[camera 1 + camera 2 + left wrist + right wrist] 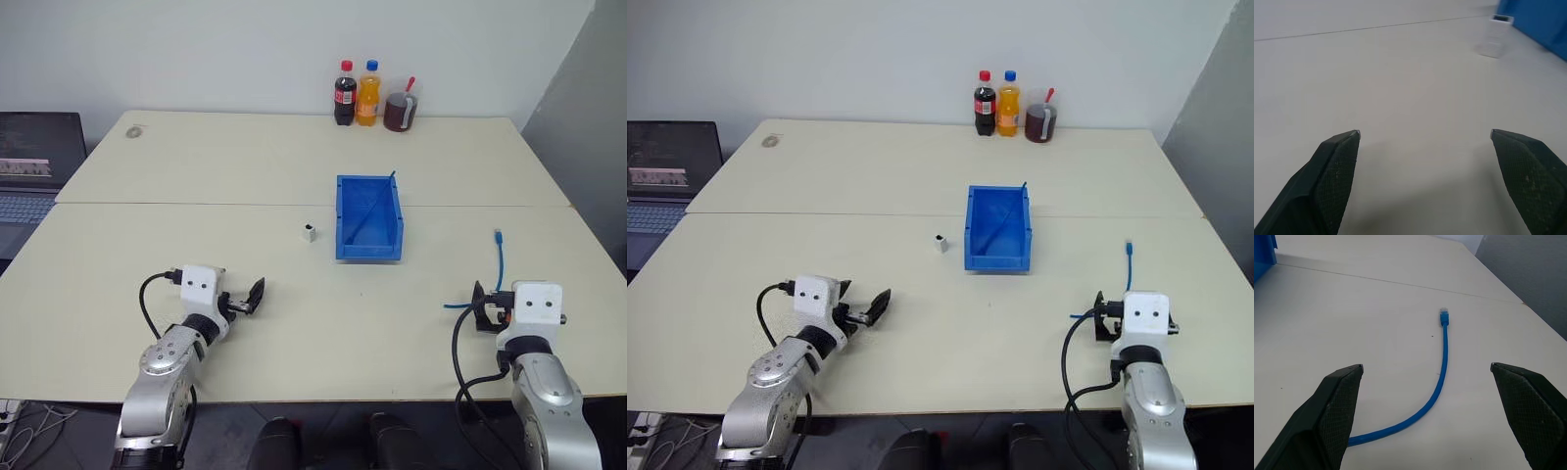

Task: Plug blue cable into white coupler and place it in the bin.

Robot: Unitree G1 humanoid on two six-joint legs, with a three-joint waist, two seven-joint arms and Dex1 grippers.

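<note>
— How did the two grippers stand?

— The left gripper had its fingers spread wide over bare table, holding nothing and touching nothing. The right gripper was spread just as wide and empty too.

— And the blue cable?

— The blue cable lay loose on the table ahead of the right gripper, curving between its fingers, its plug end pointing away toward the far edge. Neither finger touched it.

— The coupler and bin?

— The white coupler stood on the table just to the left of the bin, apart from it and well ahead of the left gripper. The bin sat near the middle of the table.

— The rest of the room?

— Two pale tabletops met at a seam. By the wall stood a cola bottle, an orange bottle and a cup with a dark drink. A laptop sat off to the left.
</note>
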